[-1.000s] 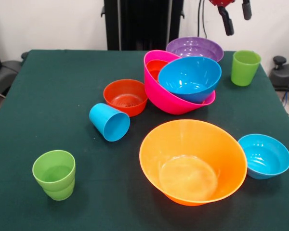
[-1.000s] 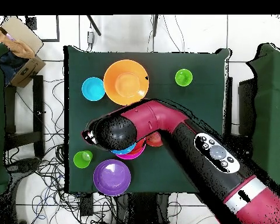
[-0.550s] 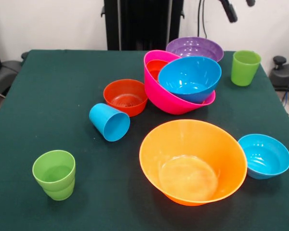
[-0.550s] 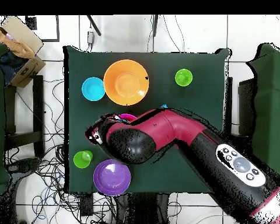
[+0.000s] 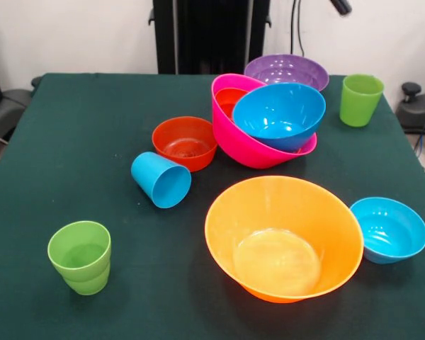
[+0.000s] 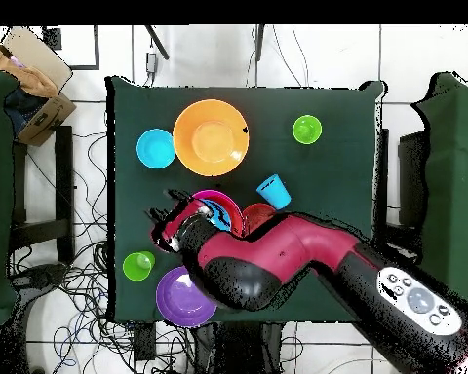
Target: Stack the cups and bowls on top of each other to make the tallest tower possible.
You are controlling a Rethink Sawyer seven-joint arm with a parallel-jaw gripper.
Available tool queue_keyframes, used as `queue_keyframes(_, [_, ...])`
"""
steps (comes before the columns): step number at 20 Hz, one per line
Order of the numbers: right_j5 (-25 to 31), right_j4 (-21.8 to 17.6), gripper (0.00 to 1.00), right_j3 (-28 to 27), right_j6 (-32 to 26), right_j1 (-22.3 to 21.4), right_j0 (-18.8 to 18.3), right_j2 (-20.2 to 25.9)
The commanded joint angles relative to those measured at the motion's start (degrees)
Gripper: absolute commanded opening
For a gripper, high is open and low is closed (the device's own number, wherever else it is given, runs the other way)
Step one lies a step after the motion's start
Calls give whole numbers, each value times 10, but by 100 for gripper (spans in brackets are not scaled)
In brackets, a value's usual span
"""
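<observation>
The tower is a tilted large pink bowl (image 5: pixel 258 150) holding a medium red-orange bowl (image 5: pixel 229 99) and a blue bowl (image 5: pixel 278 113). Just behind it sits the purple bowl (image 5: pixel 287 69). A small red-orange bowl (image 5: pixel 185 142) stands upright to its left, and the sky blue cup (image 5: pixel 161 179) lies on its side. One green cup (image 5: pixel 79 256) stands at the near left, another green cup (image 5: pixel 360 99) at the far right. The large orange bowl (image 5: pixel 283 237) and small blue bowl (image 5: pixel 388 229) sit in front. My gripper (image 5: pixel 340 6) barely shows at the top edge, high above the table, touching nothing.
From overhead, the red arm (image 6: pixel 277 258) covers part of the pink bowl (image 6: pixel 211 199) and the purple bowl (image 6: pixel 179 297). A cardboard box (image 6: pixel 28 83) and chairs stand off the table's left side. Cables lie on the floor around the table.
The gripper has risen until it has almost left the front view. Overhead, the arm has shifted toward the purple bowl. No cup or bowl has moved.
</observation>
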Motion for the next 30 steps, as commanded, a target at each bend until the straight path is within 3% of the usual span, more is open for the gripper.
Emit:
queue_keyframes(1, [-77,-255,100,-4,43,-55,213,-254])
queue_keyframes(2, [-76,-288,100,-27,57,-49,247,-296])
queue_keyframes(4, [-92,-306,100,-61,59,-15,277,-346])
queue_keyframes(8, [-130,-306,100,-113,55,33,318,-402])
queue_keyframes(12, [-178,-291,100,-150,49,53,376,-477])
queue_keyframes(14, [-195,-283,100,-148,39,54,382,-492])
queue_keyframes(19, [-181,-281,100,-144,37,54,377,-482])
queue_keyframes(25, [-80,-270,100,-122,17,55,311,-383])
queue_keyframes(30, [-75,-266,100,-121,18,52,312,-378])
